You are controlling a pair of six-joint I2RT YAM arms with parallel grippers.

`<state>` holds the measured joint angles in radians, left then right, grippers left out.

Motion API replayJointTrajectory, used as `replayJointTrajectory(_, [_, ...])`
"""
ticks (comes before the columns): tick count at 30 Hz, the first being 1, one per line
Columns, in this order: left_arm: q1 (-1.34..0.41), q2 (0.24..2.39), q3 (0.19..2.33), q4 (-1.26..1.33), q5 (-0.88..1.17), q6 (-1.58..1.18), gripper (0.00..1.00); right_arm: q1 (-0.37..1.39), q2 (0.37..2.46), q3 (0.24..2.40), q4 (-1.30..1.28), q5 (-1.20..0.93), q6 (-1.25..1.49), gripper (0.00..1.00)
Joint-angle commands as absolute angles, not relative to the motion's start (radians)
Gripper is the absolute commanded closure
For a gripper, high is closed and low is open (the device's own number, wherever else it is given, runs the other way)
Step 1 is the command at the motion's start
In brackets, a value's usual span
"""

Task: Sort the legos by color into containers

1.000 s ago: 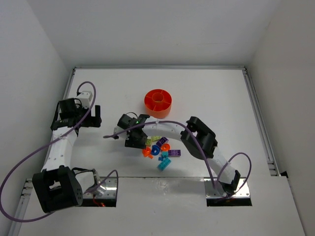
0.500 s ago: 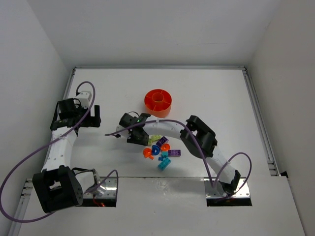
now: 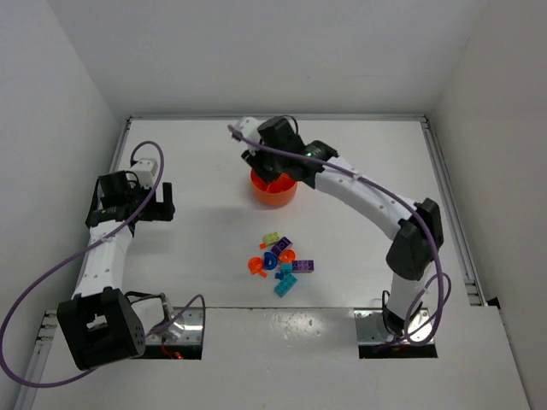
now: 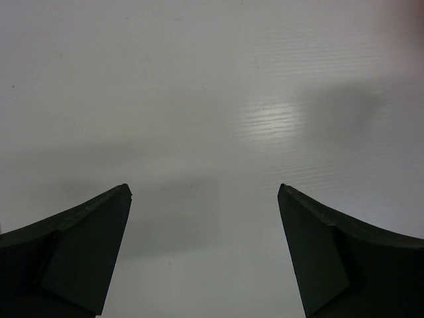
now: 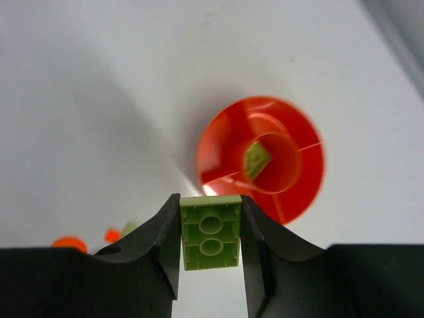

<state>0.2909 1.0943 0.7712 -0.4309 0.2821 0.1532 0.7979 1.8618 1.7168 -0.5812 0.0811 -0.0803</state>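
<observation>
My right gripper (image 5: 211, 225) is shut on a lime green lego (image 5: 211, 232), its hollow underside toward the camera, held above the near rim of the round orange dish (image 5: 301, 189). Another lime green lego (image 5: 256, 159) lies in the dish's round middle compartment. In the top view the right gripper (image 3: 272, 158) hangs over the dish (image 3: 275, 193). The other legos (image 3: 280, 264), in lime green, purple, cyan, blue and orange, lie clustered on the table nearer the arm bases. My left gripper (image 4: 204, 199) is open and empty over bare table; in the top view it (image 3: 162, 203) is at the left.
A metal rail (image 3: 449, 205) runs along the table's right edge, and another (image 3: 273, 117) along the far edge. White walls enclose the table. A purple cable (image 3: 60, 273) loops off the left arm.
My right arm has lifted a lime green lego from the cluster and swung away to the dish. The left arm has not moved.
</observation>
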Motion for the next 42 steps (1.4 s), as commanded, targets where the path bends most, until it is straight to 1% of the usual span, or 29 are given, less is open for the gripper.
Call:
replayJointTrajectory(1, [0.304, 1.094, 0.799, -0.403, 0.311, 0.158, 0.00, 0.776, 1.805, 1.698, -0.430, 0.112, -0.020, 1.00])
replayJointTrajectory(3, [0.304, 1.094, 0.799, -0.403, 0.311, 0.158, 0.00, 0.753, 1.805, 1.686, -0.379, 0.161, 0.008, 1.00])
replayJointTrajectory(7, [0.304, 1.104, 0.808, -0.413, 0.311, 0.158, 0.00, 0.721, 1.832, 1.686, -0.286, 0.190, 0.066, 1.00])
replayJointTrajectory(15, [0.304, 1.115, 0.828, -0.422, 0.311, 0.167, 0.00, 0.647, 1.853, 1.643, -0.187, 0.170, 0.149, 1.00])
replayJointTrajectory(25, [0.304, 1.135, 0.838, -0.422, 0.321, 0.167, 0.00, 0.595, 1.930, 1.664, -0.216, 0.039, 0.199, 1.00])
replayJointTrajectory(32, [0.313, 1.135, 0.819, -0.413, 0.321, 0.176, 0.00, 0.586, 1.986, 1.686, -0.225, 0.009, 0.209, 1.00])
replayJointTrajectory(36, [0.313, 1.135, 0.810, -0.403, 0.321, 0.176, 0.00, 0.577, 1.997, 1.695, -0.225, 0.009, 0.218, 0.92])
replayJointTrajectory(37, [0.313, 1.135, 0.810, -0.403, 0.321, 0.176, 0.00, 0.577, 2.006, 1.695, -0.225, 0.009, 0.218, 0.89])
replayJointTrajectory(42, [0.313, 1.144, 0.810, -0.403, 0.321, 0.176, 0.00, 0.577, 2.026, 1.695, -0.225, -0.003, 0.218, 0.83])
